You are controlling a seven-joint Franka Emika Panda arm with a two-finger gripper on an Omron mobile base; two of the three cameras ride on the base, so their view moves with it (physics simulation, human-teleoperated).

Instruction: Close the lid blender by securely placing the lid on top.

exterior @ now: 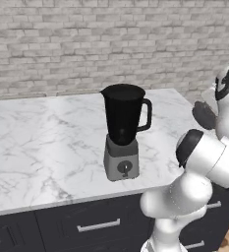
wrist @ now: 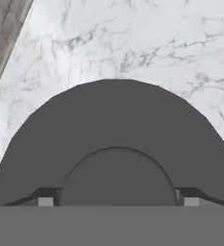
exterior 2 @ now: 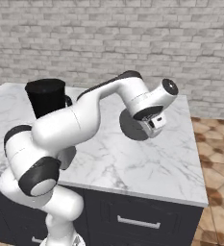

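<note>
The blender [exterior: 123, 129] stands near the counter's front edge, its black jar open at the top, on a grey base with a round dial. In the right base view, the blender [exterior 2: 46, 98] shows behind my arm. The lid [wrist: 114, 130], a dark grey disc with a raised round knob, lies right in front of the hand camera. My gripper [wrist: 117, 202] is shut on the lid's knob, one fingertip on each side. The lid [exterior: 203, 114] hangs tilted above the counter's right end, well to the right of the blender. It appears again as the lid [exterior 2: 130, 127] under the gripper [exterior 2: 144, 126].
The marble counter [exterior: 42, 142] ends at a right edge [exterior 2: 196, 158], with a wooden floor beyond it. A brick wall [exterior: 86, 44] runs behind the counter. Dark drawers with bar handles [exterior: 98, 226] sit below. My own arm's elbow [exterior 2: 60, 126] rises between the base and the blender.
</note>
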